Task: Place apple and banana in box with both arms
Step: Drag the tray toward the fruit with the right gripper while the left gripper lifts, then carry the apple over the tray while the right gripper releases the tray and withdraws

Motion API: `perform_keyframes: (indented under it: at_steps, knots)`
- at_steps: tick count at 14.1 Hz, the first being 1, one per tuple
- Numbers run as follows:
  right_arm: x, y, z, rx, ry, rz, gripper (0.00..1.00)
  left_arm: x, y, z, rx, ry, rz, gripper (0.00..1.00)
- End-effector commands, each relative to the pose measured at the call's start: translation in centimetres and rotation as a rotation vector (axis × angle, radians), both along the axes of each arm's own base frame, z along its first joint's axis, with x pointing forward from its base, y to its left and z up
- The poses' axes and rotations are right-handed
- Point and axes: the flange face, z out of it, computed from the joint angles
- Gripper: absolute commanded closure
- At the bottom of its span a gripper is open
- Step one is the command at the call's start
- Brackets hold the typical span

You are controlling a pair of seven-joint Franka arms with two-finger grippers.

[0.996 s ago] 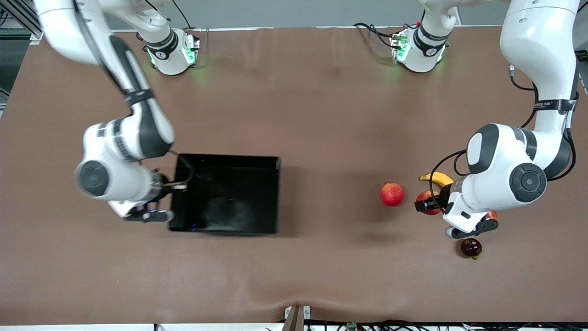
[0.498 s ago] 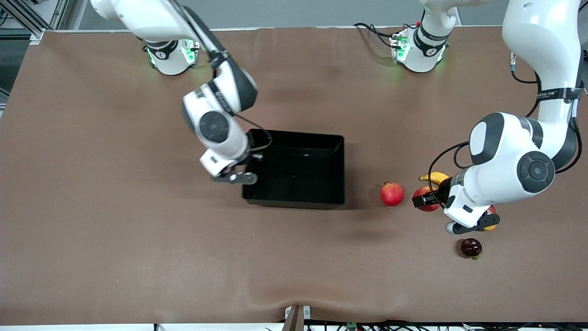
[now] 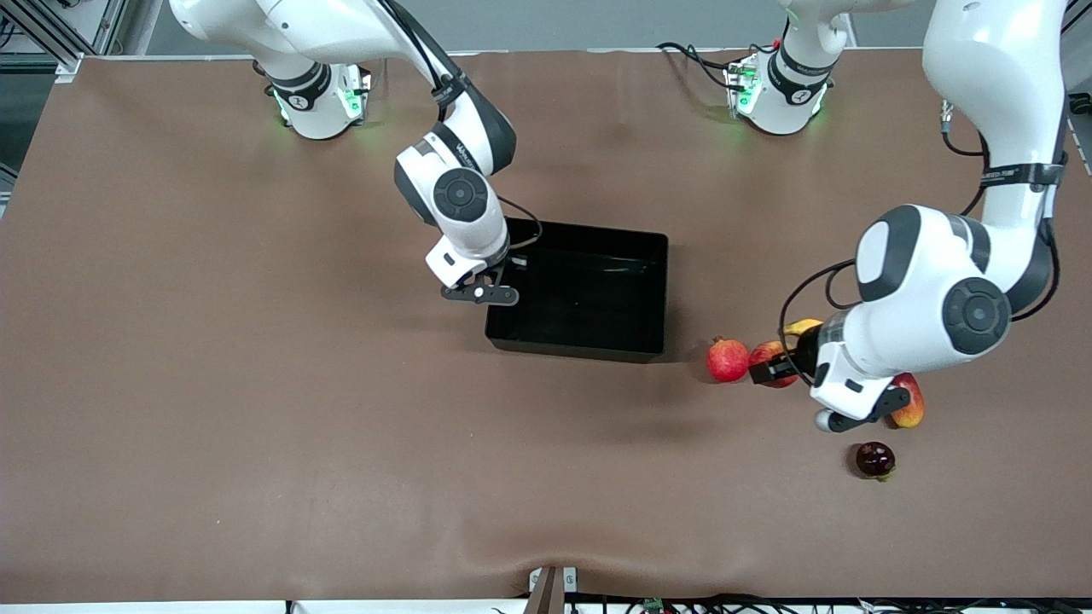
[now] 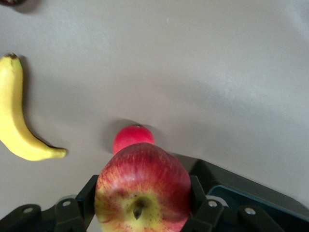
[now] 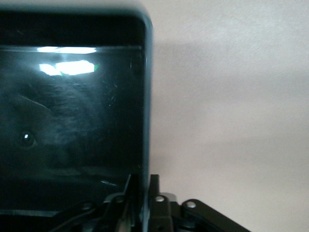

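You are looking at a brown table (image 3: 256,426) with a soft, slightly wrinkled cover. The glossy black box (image 3: 576,348), a shallow rectangular tray with low walls, is lying near the middle. The right gripper (image 5: 141,186) is sitting astride the box's wall at the right arm's end; you cannot tell whether it is clamping that wall or loose.

Toward the left arm's end from the box, the left gripper (image 3: 775,370) is clamping the apple (image 4: 142,183), smooth red with a yellowish patch around the stem dimple, over the table. The curved yellow banana (image 4: 17,121) is lying on the table there, the oblong red-yellow mango (image 3: 909,405) too. The round pomegranate (image 3: 728,359) is standing just beside the box, and a small dark round fruit (image 3: 874,459) is lying nearest to the camera.

Since one second ago the box has been dragged toward the left arm's end, and the apple has come close to the pomegranate.

In the front view the left arm is covering most of the banana and part of the mango.
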Motion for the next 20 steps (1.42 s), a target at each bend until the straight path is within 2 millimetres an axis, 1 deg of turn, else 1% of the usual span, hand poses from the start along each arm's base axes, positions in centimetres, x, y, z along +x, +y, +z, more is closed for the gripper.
perform_keyframes:
  at_steps: [1,2,4,5,6,7,8,9,10,11,12,13,14,15,17,18,19,20]
  knots:
    - [-0.6,0.1,1.7,0.017,-0.012,-0.023,0.00,-1.3,-2.5,2.0,-0.003,0.005,0.031,1.00]
    - [-0.5,0.2,1.9,0.019,-0.013,-0.021,0.00,-2.0,-4.0,2.1,0.002,0.019,0.034,1.00]
    - [0.6,-0.3,3.1,0.032,-0.029,-0.034,0.00,-3.7,-7.3,1.6,0.039,0.049,0.049,1.00]
    - [1.3,-0.4,3.9,0.043,-0.043,-0.033,0.00,-5.1,-10.1,1.3,0.076,0.048,0.044,1.00]
    - [2.1,-0.9,4.6,0.049,-0.050,-0.041,0.00,-7.2,-12.9,0.9,0.157,0.029,0.040,1.00]
    - [2.9,-1.5,5.0,0.048,-0.048,-0.050,0.00,-9.1,-15.0,0.5,0.226,0.007,0.054,1.00]
    - [3.5,-2.2,5.3,0.046,-0.044,-0.032,0.00,-10.6,-17.0,-0.1,0.259,0.002,0.090,1.00]
    - [4.2,-3.2,5.3,0.042,-0.038,-0.007,0.00,-11.4,-18.1,-0.3,0.265,-0.002,0.128,1.00]
    - [5.3,-4.8,5.4,0.044,-0.038,0.010,0.00,-12.4,-19.5,-1.0,0.272,0.005,0.123,1.00]
    - [6.7,-6.9,5.5,0.048,-0.041,0.025,0.00,-14.2,-21.4,-2.4,0.286,0.018,0.088,1.00]
    - [8.0,-8.9,5.8,0.053,-0.048,0.042,0.00,-15.2,-22.3,-3.6,0.288,0.020,0.076,1.00]
    - [9.1,-11.3,6.1,0.049,-0.035,0.059,0.00,-15.9,-22.6,-5.1,0.283,0.017,0.083,1.00]
    - [10.1,-14.1,6.5,0.045,-0.014,0.068,0.00,-16.9,-22.9,-6.8,0.272,0.004,0.092,1.00]
    - [11.5,-17.7,7.0,0.047,-0.006,0.068,0.00,-17.9,-23.1,-8.2,0.256,-0.017,0.097,1.00]
    - [13.1,-23.7,8.3,0.054,0.004,0.067,0.00,-19.2,-23.1,-10.6,0.242,-0.038,0.103,1.00]
    - [13.7,-26.4,9.5,0.059,-0.002,0.061,0.00,-19.8,-23.0,-11.5,0.241,-0.056,0.094,1.00]
    - [14.0,-28.6,10.8,0.060,-0.014,0.077,0.00,-20.3,-22.9,-12.4,0.235,-0.075,0.088,1.00]
    - [14.0,-30.1,12.5,0.061,-0.036,0.100,0.00,-20.6,-22.8,-13.2,0.225,-0.091,0.083,1.00]
